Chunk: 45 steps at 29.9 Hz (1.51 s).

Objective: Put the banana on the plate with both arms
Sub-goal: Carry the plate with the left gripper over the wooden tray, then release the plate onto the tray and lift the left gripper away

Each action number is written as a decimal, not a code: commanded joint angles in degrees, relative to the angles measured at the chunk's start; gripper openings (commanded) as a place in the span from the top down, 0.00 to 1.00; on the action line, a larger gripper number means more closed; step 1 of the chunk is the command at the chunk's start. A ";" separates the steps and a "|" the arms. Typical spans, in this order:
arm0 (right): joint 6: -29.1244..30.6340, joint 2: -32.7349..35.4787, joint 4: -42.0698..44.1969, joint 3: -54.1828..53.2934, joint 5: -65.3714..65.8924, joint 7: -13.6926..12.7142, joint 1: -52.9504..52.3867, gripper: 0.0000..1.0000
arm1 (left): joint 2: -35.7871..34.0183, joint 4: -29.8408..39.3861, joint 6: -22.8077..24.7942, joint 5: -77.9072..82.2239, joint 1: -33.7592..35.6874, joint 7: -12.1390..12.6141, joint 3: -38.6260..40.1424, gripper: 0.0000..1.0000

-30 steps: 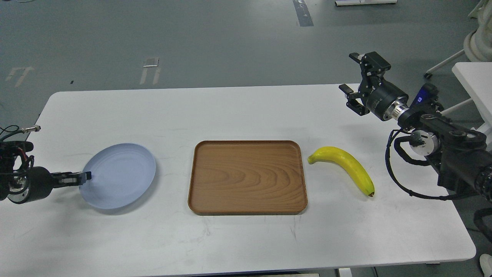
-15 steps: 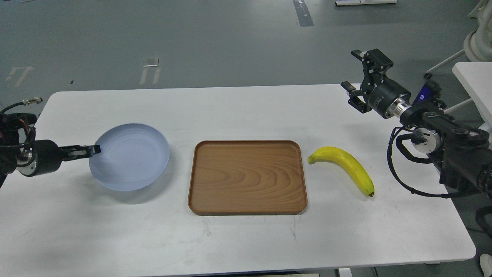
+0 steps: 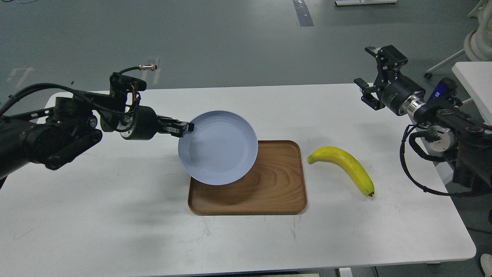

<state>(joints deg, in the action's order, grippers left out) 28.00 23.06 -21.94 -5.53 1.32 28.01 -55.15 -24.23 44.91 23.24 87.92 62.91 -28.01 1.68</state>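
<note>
My left gripper (image 3: 186, 128) is shut on the left rim of the pale blue plate (image 3: 219, 148). It holds the plate in the air, tilted, above the left part of the brown wooden tray (image 3: 280, 188). The yellow banana (image 3: 346, 166) lies on the white table just right of the tray, dark tip toward me. My right gripper (image 3: 368, 69) is open and empty, raised above the table's far right corner, well behind the banana.
The white table (image 3: 115, 215) carries only the tray and the banana. A second white table (image 3: 471, 75) and a chair base stand off the far right. Grey floor lies beyond the far edge.
My left arm has lifted the plate and carried it far to the right, from the table's left side to above the tray. My right gripper has drifted a little right.
</note>
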 commanded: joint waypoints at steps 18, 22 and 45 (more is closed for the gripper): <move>0.00 2.08 -0.12 -0.01 0.00 -0.01 0.13 0.00 | 17.64 -14.50 1.63 -0.65 -0.06 0.01 -5.99 1.00; 0.00 2.35 -0.12 -0.01 0.00 -0.01 0.13 0.00 | 17.64 -14.59 1.63 -0.82 -0.24 0.01 -5.99 0.48; 0.00 13.15 -15.05 4.29 14.21 -0.01 -3.29 0.00 | -0.55 -7.91 4.76 -79.04 -4.53 0.01 1.82 0.02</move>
<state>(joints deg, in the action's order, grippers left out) 28.01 33.30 -32.53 -2.96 7.48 27.99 -56.12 -21.44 35.75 27.33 15.88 61.91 -27.99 0.49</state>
